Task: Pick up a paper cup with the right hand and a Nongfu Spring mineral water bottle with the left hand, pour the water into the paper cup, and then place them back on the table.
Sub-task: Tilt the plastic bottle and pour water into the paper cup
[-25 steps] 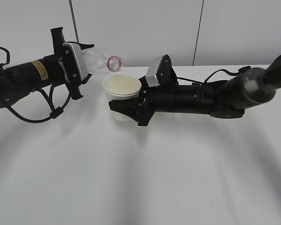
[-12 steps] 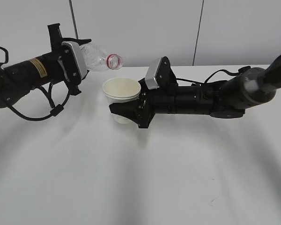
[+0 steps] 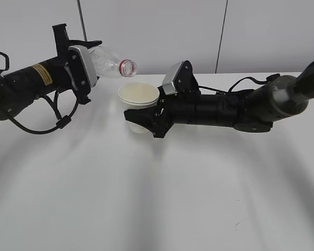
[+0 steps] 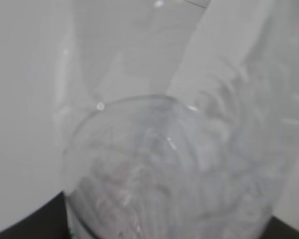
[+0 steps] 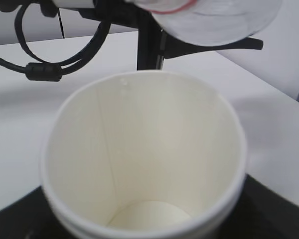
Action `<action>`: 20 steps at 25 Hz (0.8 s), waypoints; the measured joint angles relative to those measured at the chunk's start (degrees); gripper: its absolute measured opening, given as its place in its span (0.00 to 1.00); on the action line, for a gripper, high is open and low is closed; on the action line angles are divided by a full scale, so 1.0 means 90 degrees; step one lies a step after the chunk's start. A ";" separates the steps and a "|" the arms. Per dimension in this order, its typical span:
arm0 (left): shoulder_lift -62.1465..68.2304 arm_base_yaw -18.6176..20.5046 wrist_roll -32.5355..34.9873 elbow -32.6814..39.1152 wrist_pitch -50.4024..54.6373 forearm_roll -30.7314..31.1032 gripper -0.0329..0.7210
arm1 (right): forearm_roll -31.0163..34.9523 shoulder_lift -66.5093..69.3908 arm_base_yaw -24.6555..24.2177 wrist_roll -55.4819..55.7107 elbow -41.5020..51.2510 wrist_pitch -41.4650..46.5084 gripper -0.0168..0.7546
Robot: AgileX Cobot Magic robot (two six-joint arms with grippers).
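At centre of the exterior view, the paper cup [image 3: 138,102] sits upright in the right hand [image 3: 146,119], black fingers closed around its lower wall, base just above the table [image 3: 157,198]. Right wrist view looks straight into the cup [image 5: 144,164]: cream inside, bottom visible, can't tell if any water is in it. Nongfu Spring mineral water bottle [image 3: 111,66] is at 11 o'clock from the cup, lying near horizontal, red neck ring and open mouth just above and left of the rim, not touching. Left hand [image 3: 79,70] is clamped on the bottle body; its wrist view is filled by blurred clear plastic [image 4: 179,164]. White tabletop, small dark scratch [image 3: 237,226] at 5 o'clock. Behind: plain grey wall panels [image 3: 272,31] with vertical seams.
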 joint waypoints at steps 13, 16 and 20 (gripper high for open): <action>0.0000 0.0000 0.0503 0.0000 0.0042 -0.0303 0.54 | 0.0000 0.0000 0.0000 0.0000 0.0000 0.0012 0.65; 0.0000 0.0000 0.0649 0.0000 0.0042 -0.0303 0.54 | 0.0000 0.0011 0.0000 0.0000 0.0000 0.0012 0.65; 0.0000 0.0000 0.0752 0.0000 0.0042 -0.0304 0.54 | 0.0000 0.0011 0.0000 0.0000 0.0000 0.0012 0.65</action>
